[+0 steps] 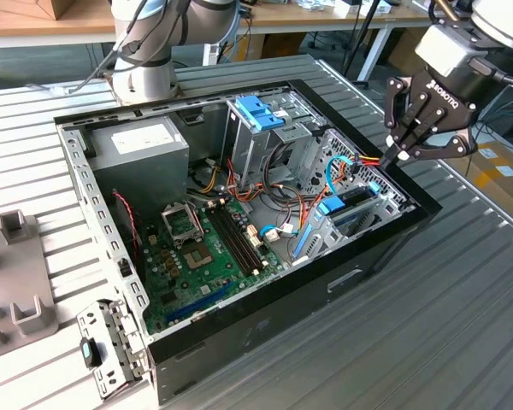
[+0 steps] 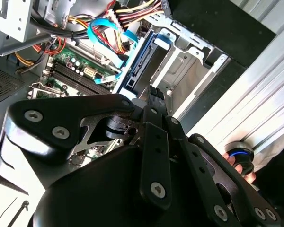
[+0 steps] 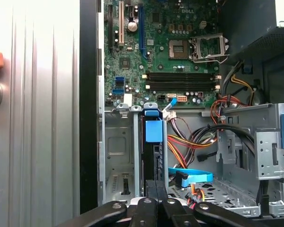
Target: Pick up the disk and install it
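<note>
First wrist view: the disk [image 3: 154, 139] is seen already slotted on edge in the drive bay [image 3: 118, 146] against the computer case's [image 3: 87, 94] side wall, while the gripper [image 3: 157, 187] is held just above it, fingers [image 3: 150, 195] pressed together on nothing, so little beyond final seating is judged left.

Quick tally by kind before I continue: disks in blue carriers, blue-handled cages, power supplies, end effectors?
Disk: 1
Blue-handled cage: 1
Power supply: 1
End effector: 1
Total: 4
</note>
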Motion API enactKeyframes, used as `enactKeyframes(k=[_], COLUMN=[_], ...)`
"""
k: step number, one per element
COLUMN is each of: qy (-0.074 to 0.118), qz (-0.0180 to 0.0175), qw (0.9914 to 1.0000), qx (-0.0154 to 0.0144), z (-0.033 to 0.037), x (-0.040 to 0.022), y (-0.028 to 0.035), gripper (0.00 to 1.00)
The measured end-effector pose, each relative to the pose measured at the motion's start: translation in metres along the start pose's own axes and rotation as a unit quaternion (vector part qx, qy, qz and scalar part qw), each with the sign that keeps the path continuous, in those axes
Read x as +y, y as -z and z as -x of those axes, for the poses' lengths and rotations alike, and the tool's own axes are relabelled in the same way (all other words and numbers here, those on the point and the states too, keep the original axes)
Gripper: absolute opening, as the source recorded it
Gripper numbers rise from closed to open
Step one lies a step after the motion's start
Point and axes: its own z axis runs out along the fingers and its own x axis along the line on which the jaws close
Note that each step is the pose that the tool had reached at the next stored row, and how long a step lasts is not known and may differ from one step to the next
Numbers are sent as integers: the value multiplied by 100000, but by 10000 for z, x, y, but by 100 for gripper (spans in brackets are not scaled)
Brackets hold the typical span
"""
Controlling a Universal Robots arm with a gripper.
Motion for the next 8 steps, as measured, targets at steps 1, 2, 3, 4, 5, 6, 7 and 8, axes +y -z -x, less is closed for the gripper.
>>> enactKeyframes(k=[1, 2, 3, 4, 5, 6, 7, 8], qy=[-9, -8, -10, -15, -20, -20, -19, -21], qz=[25, 46, 63, 103, 124, 145, 170, 189], qw=[100000, 100000, 100000, 100000, 100000, 100000, 100000, 100000], qx=[-5, -1, 0, 1, 1, 2, 1, 2], z=[0, 1, 1, 1, 2, 2, 2, 3], x=[-19, -34, -45, -70, -85, -97, -113, -126], y=[1, 2, 3, 4, 5, 6, 7, 8], gripper=[11, 11, 11, 11, 11, 11, 11, 11])
